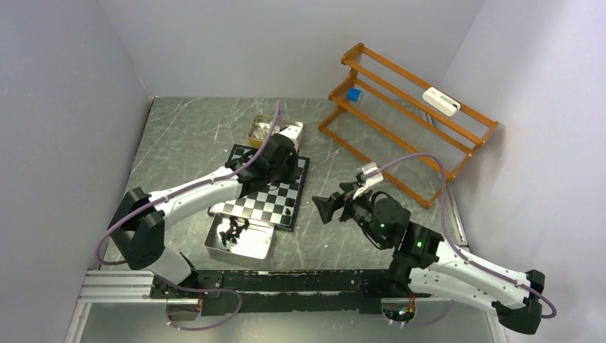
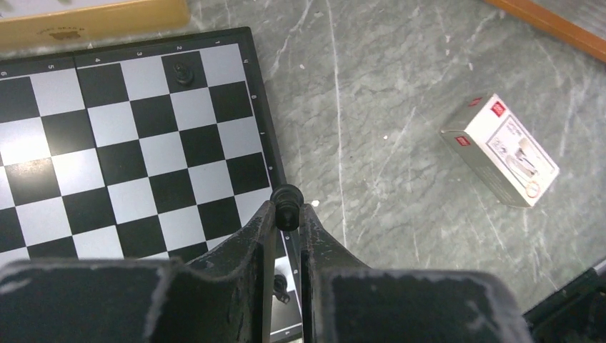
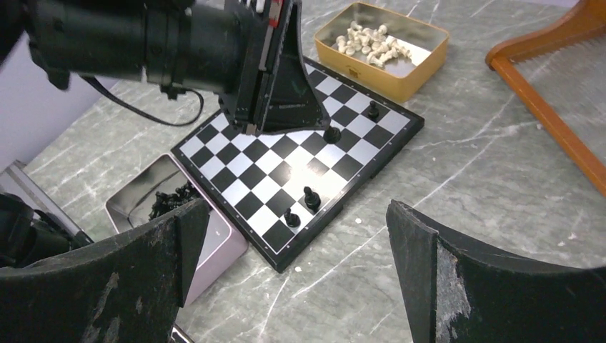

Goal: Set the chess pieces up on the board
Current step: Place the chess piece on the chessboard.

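The board (image 1: pixel 266 200) lies mid-table. My left gripper (image 2: pixel 287 211) is shut on a black chess piece (image 2: pixel 287 204), held well up over the board's (image 2: pixel 128 157) right edge; that piece also shows in the right wrist view (image 3: pixel 332 133). Three other black chess pieces stand along that edge row (image 3: pixel 373 110) (image 3: pixel 311 197) (image 3: pixel 291 217). My right gripper (image 3: pixel 300 250) hangs open and empty over bare table just off the board's near corner; in the top view it (image 1: pixel 325 209) sits right of the board.
A silver tray (image 1: pixel 250 246) with loose black pieces (image 3: pixel 168 200) touches the board's near side. A gold tin (image 3: pixel 400 68) of white pieces (image 3: pixel 371 43) stands behind the board. A small white box (image 2: pixel 509 150) lies right of the board. An orange rack (image 1: pixel 407 107) fills the back right.
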